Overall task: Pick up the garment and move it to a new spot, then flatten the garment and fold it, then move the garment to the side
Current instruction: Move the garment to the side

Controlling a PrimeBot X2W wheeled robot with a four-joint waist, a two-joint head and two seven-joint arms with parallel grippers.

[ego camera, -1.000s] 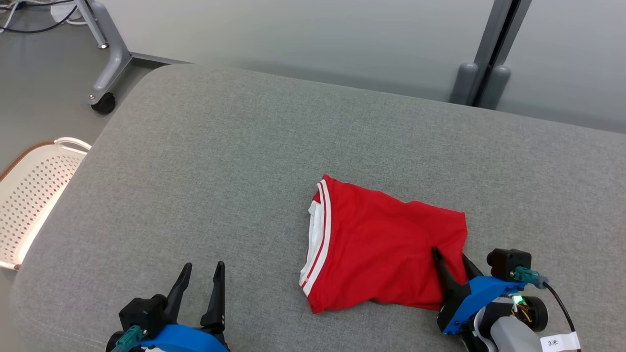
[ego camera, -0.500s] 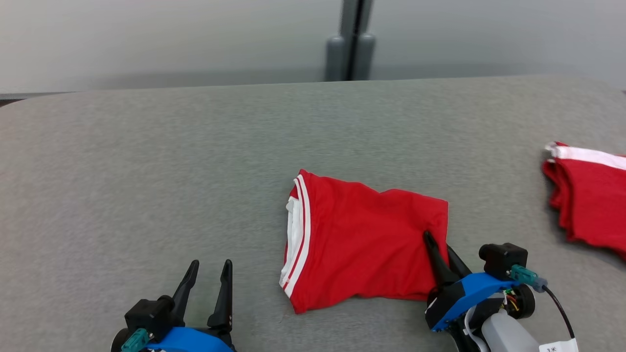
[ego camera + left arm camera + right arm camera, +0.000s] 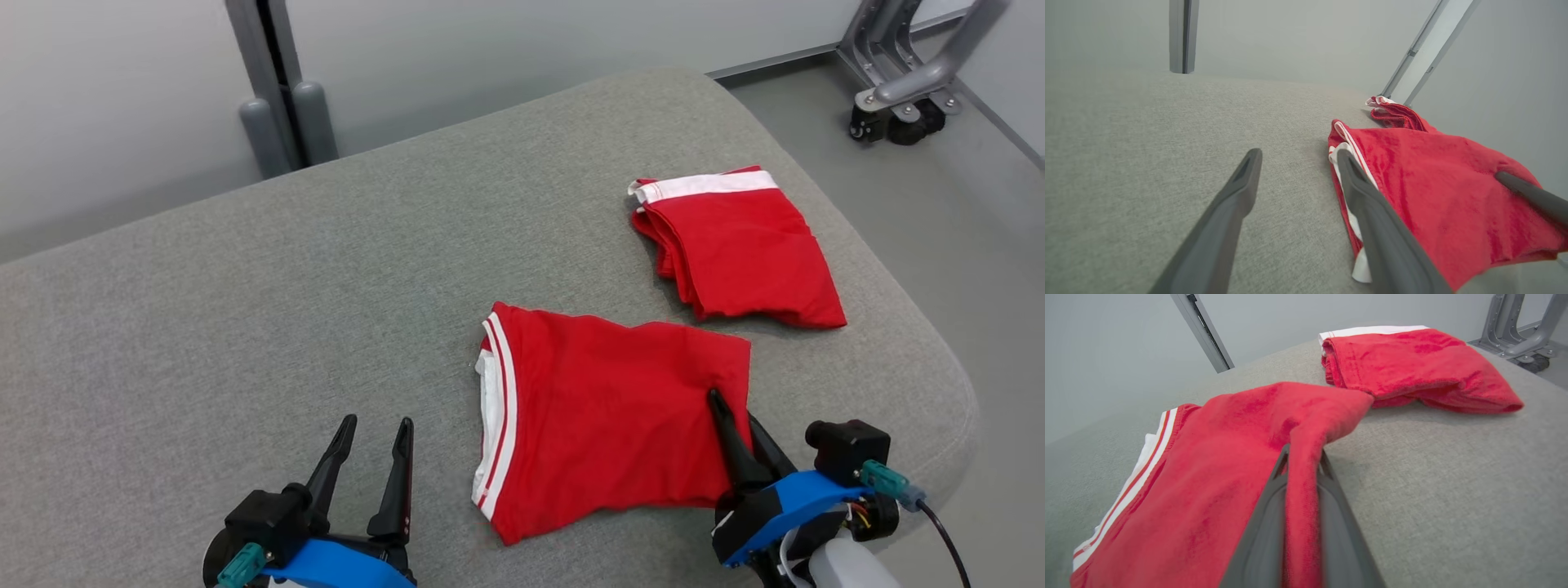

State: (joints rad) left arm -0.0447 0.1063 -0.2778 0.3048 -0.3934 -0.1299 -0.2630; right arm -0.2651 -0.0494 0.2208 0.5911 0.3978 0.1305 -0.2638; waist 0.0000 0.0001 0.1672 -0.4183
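Nearest me, the left gripper (image 3: 377, 422) hovers low over the grey cushion (image 3: 245, 327), fingers spread wide w/ nothing between them, just left of the garment's striped band (image 3: 498, 425). On the other side, the right gripper (image 3: 732, 407) has its fingers pressed together on a ridge of red cloth at the garment's right edge. The wrist cam shows the fabric pinched up between them.

The garment (image 3: 604, 416) lies folded into a rough rectangle in the near-centre of the cushion, mostly flat and lifted only at the pinch. I judge we're on the last step, moving it to the side.

To do this well:
- It's a one-point grip, so I wouldn't lift high. The layers would hang open and the fold would be lost.
- I'd rather slide it low across the cushion, slow and straight, w/ the trailing striped end dragging flat.
- I can't tell whether the pinch holds all layers or only the top one. If the top layer peels, stop and regrip deeper.
- The left gripper could steady the striped end if it bunches.

Farther out sits a second red garment (image 3: 739, 249), folded, near the far-right corner and apart from ours. That's a good landing ref: set ours beside it, not on top, and well short of the rounded edge where the floor (image 3: 939, 229) begins. Beyond that are a post (image 3: 273, 82) and a wheeled frame (image 3: 906, 90), no concern.
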